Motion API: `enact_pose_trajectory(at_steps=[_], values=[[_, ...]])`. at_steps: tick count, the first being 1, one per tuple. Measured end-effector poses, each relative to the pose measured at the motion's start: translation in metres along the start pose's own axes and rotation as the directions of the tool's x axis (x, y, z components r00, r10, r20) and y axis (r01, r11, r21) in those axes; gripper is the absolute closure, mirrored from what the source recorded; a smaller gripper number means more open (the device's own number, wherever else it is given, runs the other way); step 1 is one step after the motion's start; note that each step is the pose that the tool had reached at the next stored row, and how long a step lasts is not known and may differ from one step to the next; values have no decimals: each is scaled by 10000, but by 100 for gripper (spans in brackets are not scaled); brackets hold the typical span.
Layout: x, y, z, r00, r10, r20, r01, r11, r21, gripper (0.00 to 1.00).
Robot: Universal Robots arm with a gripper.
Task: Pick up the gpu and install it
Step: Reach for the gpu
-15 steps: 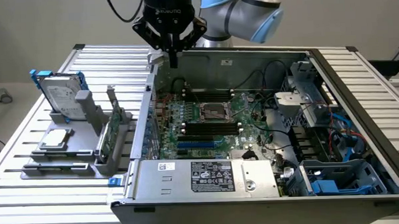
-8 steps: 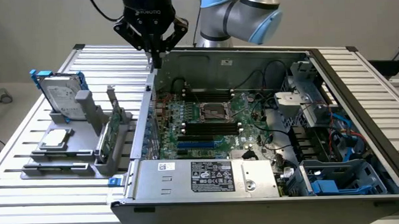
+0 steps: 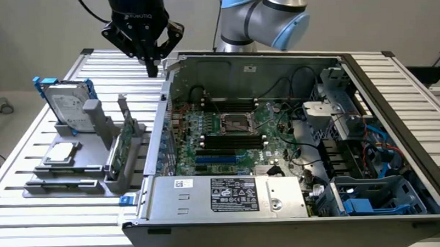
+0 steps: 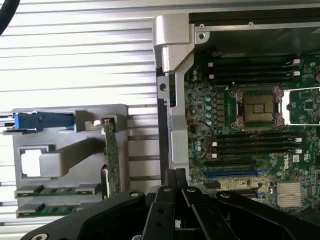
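Above the bench (image 3: 62, 222), your claw (image 3: 154, 68) hangs shut, empty; the gpu (image 3: 118, 152) stands on edge lower, toward the exterior view's left.

One case (image 3: 282, 234). Beside the case stands one rack (image 3: 68, 174), holding one drive (image 3: 67, 101), one gpu (image 3: 117, 153), one chip (image 3: 62, 152) and two memory sticks (image 4: 55, 191). Inside the case are one board (image 3: 278, 116), one socket (image 3: 233, 123), one blue slot (image 3: 215, 158) and one power supply (image 3: 233, 194). Above the case's corner is one gripper (image 3: 154, 68) on one arm (image 3: 267, 12).
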State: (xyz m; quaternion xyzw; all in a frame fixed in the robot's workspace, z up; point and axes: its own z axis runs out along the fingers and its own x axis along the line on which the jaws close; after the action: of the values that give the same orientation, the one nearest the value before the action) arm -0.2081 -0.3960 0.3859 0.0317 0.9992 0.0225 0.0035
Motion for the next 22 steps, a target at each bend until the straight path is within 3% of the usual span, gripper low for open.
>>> enact_pose_trajectory(at_steps=[10,17,22], values=[[457,-13,62,9999,6,-135,-6,10000,36,89],[771,-33,126,9999,7,-155,-6,10000,57,89],[827,-40,160,9998,-70,-164,72,9999,93,89]])
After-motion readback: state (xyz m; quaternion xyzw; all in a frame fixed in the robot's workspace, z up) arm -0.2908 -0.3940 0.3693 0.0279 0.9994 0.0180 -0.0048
